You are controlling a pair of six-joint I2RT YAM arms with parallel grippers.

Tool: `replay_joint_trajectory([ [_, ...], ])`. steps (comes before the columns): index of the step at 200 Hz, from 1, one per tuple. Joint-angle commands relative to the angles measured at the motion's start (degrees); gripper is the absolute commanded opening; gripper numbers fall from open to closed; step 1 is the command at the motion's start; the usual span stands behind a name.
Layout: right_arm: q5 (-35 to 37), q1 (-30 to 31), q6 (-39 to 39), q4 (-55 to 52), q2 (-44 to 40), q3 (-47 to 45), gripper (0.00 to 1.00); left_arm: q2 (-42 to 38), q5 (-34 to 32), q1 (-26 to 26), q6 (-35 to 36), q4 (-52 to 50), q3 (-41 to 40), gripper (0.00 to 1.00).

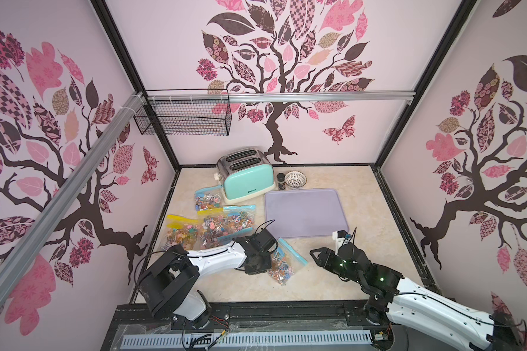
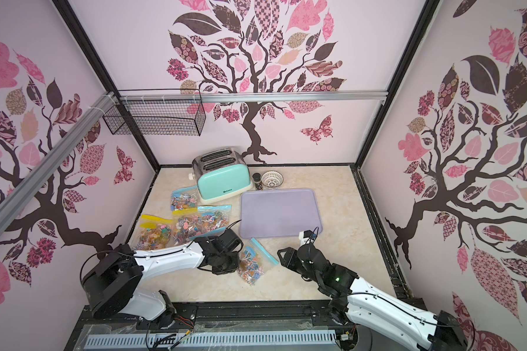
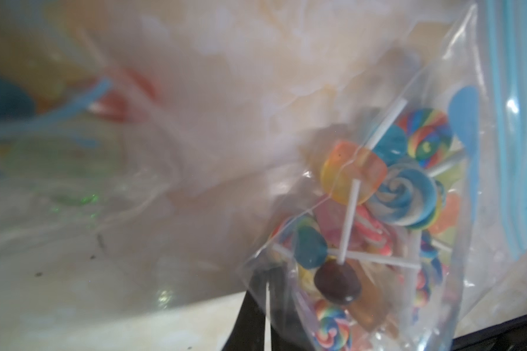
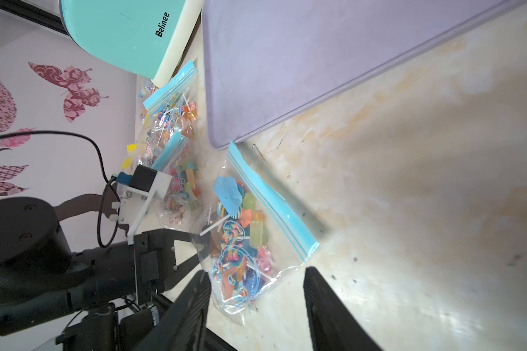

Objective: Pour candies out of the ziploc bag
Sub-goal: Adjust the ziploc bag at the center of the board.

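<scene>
clear plastic with a blue zip strip: that's your ziploc bag [image 1: 283,265], lying on the table [image 1: 362,243] between the two arms, just off the near corner of the lilac tray [image 1: 305,212]. in both top views the zip strip runs on a slant, one end just beside that tray corner and the other toward the right arm. so the mouth faces the right arm's side and the bottom faces the left arm. the bag is crumpled enough that you can't call either side clearly the longer. whether the zip is sealed, you cannot tell. the candies [image 4: 241,243] sit heaped inside, away from the strip, sticks pointing every way.

your left claw [image 4: 199,243] is pinched shut on the bag's clear edge opposite the zip. your right claw [image 4: 255,272] stands with its jaws well apart and grips nothing, close to the bag but clear of it in the top views.

several more filled bags [image 1: 225,221] lie left of the tray, near the mint toaster [image 1: 245,179].
</scene>
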Motion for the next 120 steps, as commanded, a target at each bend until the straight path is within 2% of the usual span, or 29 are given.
replay_joint_trajectory([
  [1, 4.7, 0.2, -7.9, -10.4, -1.1, 4.7, 0.54, 3.6, -3.3, 0.6, -0.3, 1.4, 1.2, 0.1],
  [55, 5.3, 0.2, -13.9, -11.4, 1.5, 8.1, 0.55, 9.6, -3.5, 9.0, 5.9, -0.5, 7.7, 0.09],
  [89, 5.7, 0.1, -14.7, -10.7, 3.8, 8.8, 0.55, 13.9, -1.5, 9.5, 9.7, -1.0, 14.0, 0.09],
  [120, 6.2, -0.6, -15.4, -11.2, 4.5, 9.9, 0.55, 15.3, 1.5, 9.5, 10.8, 0.8, 15.9, 0.08],
])
